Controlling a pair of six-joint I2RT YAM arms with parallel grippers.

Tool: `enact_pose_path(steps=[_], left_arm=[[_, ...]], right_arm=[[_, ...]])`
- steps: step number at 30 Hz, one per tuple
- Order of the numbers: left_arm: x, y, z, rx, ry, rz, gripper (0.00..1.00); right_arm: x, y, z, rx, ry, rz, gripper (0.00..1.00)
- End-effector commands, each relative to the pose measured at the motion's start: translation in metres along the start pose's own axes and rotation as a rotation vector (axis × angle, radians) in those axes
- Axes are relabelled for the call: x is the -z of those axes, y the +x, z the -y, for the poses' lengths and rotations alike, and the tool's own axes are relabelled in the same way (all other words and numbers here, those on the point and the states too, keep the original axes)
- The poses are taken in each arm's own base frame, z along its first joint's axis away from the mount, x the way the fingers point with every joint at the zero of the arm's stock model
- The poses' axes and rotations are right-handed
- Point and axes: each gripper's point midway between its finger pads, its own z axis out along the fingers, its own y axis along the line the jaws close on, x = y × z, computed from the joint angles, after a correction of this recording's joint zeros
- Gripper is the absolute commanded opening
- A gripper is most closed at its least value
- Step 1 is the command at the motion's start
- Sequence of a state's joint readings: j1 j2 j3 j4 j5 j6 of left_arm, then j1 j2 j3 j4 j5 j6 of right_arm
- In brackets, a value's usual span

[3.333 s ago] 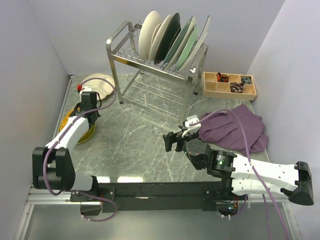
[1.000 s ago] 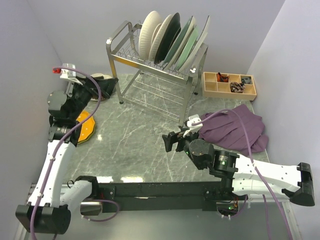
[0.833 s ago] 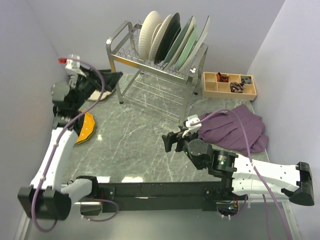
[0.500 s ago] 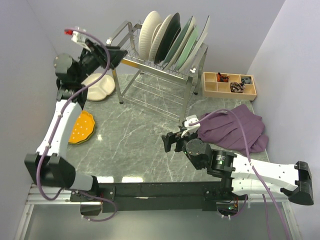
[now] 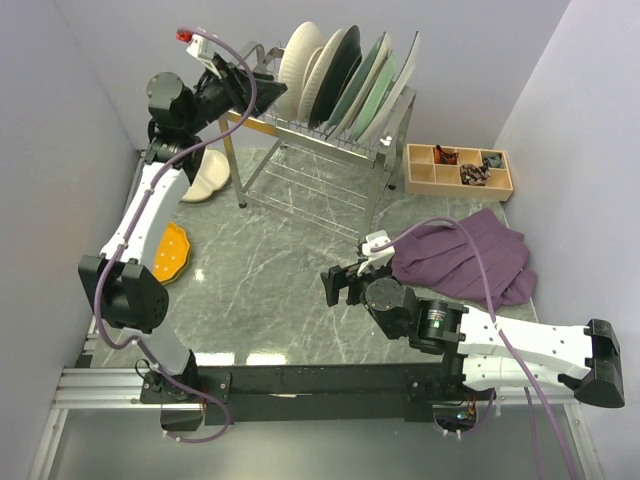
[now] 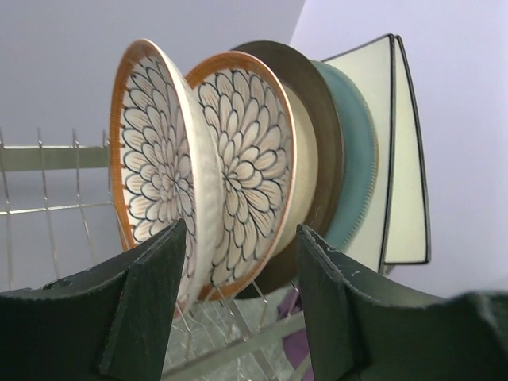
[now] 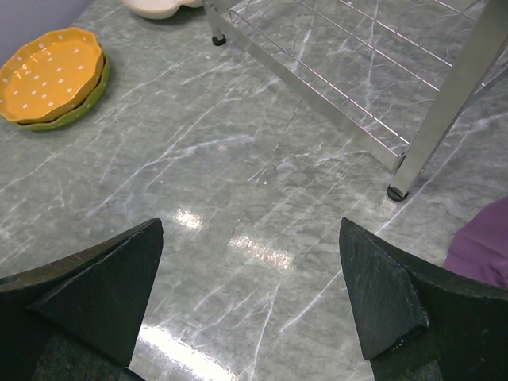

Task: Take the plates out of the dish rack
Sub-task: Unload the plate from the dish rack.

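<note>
Reaching for the dish rack [image 5: 300, 130], my left gripper [image 6: 242, 238] is open and empty, like my right gripper [image 7: 250, 230]. Three plates [image 5: 165, 255] sit by the table's [image 5: 280, 280] left edge. About six more stand racked.

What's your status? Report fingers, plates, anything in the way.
Left gripper open, fingers framing the end petal plate, nothing gripped. Right gripper open, empty, over the table. Other plates upright in dish rack. Path clear.

A silver wire dish rack [image 5: 300, 138] stands at the table's far side. Upright in its prongs, from my left: two brown petal-patterned plates [image 6: 155, 167], a dark plate [image 6: 316, 119], a grey-blue plate [image 6: 359, 159], white square plates [image 6: 403, 175]. On the table lie a cream divided plate [image 5: 208, 172] and an orange-yellow dotted plate [image 7: 49, 73] stacked on a green plate [image 7: 79, 105].
</note>
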State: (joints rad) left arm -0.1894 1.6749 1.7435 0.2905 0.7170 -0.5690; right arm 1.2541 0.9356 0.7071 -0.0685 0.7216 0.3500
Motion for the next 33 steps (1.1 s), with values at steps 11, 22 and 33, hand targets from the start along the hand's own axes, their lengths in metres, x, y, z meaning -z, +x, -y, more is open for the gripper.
enact_pose_path(steps=[11, 22, 33], left_arm=[[-0.028, -0.009, -0.022, -0.045, 0.0, 0.034, 0.54], [-0.048, 0.002, -0.03, -0.002, 0.058, 0.025, 0.31], [-0.049, 0.014, -0.038, -0.015, 0.007, 0.022, 0.5]], right_arm=[[0.004, -0.024, -0.008, -0.037, -0.012, 0.049, 0.97], [0.001, -0.021, -0.007, -0.019, 0.002, 0.042, 0.97], [0.001, -0.023, -0.006, -0.018, 0.011, 0.046, 0.97]])
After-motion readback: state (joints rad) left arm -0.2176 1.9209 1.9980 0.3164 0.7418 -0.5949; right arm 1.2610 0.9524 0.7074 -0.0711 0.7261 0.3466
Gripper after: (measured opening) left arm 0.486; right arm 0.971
